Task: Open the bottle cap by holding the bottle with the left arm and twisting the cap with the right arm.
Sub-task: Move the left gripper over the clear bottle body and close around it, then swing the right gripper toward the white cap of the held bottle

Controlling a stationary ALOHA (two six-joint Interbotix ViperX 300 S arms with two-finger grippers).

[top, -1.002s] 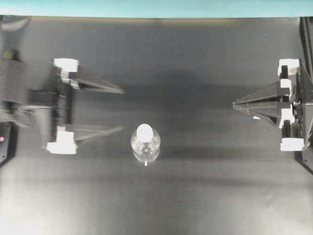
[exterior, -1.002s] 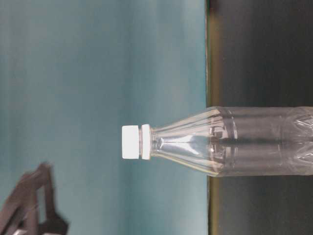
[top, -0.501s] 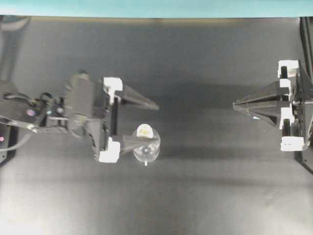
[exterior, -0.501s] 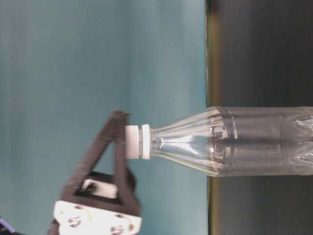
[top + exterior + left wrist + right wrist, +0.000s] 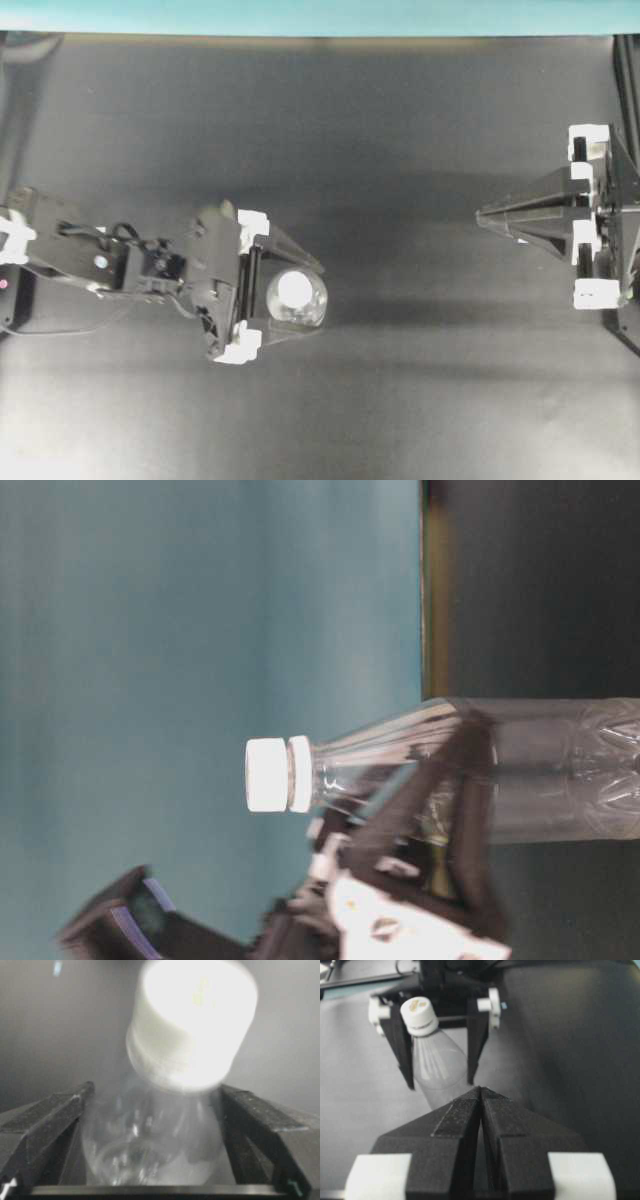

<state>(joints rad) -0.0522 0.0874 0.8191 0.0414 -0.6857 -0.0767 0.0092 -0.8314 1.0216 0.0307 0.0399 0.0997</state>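
Taking the bottle (image 5: 297, 298) as the landmark: the overhead view looks straight down from well above, so the white bottle cap (image 5: 295, 288) sits near mid-frame and both arms show on either side. The table-level view sits close beside the bottle and is turned sideways, the bottle (image 5: 470, 770) lying across the frame with its cap (image 5: 266, 774) pointing left. The left wrist view looks from just behind the bottle (image 5: 150, 1140), very near, the cap (image 5: 192, 1022) filling the top. The right wrist view faces the bottle (image 5: 439, 1067) from farther off, across the table. All four views share the bottle and its cap (image 5: 418, 1015).
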